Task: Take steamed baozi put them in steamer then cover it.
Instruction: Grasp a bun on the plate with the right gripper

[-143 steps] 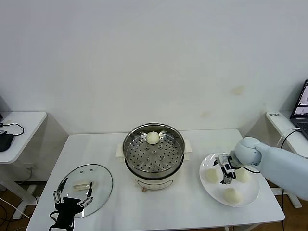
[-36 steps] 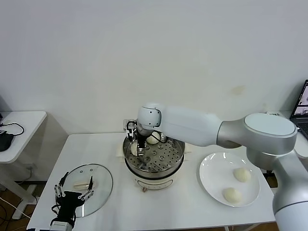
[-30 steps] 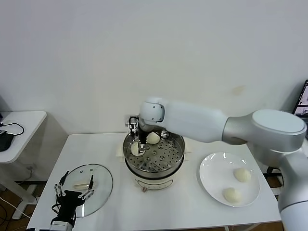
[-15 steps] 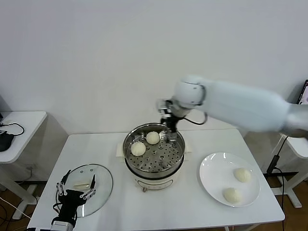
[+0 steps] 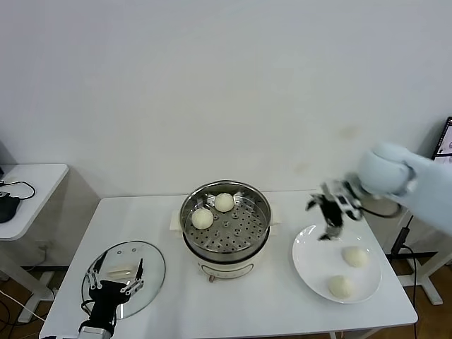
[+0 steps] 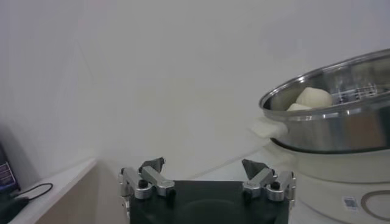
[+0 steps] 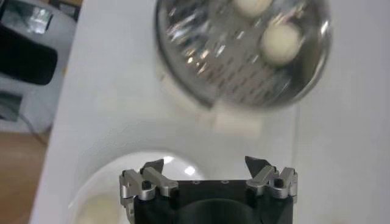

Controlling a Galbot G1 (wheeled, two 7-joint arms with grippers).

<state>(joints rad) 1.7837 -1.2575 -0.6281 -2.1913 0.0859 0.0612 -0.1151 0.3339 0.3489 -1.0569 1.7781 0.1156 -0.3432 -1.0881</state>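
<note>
Two round cream-white steamed buns [image 5: 203,218] sit on the perforated tray of the shiny round stainless-steel steamer pot [image 5: 225,221] at the table's middle, one at the far rim, one to its left; two more buns [image 5: 355,257] lie on the flat white plate [image 5: 308,265] to the right. Only the head view shows both of the plate's buns and the round clear glass lid with its cream bar handle [image 5: 124,275], lying flat at the near left. From the right wrist, the steamer and its two buns are seen from above, with the plate's edge near the camera. The left wrist view shows the steamer from the side, buns peeking over its rim. The right gripper [image 5: 329,213] hangs above the plate's far-left edge, fingers spread wide, holding nothing. The left gripper [image 5: 113,285] is parked over the lid's near edge, likewise wide open and empty
</note>
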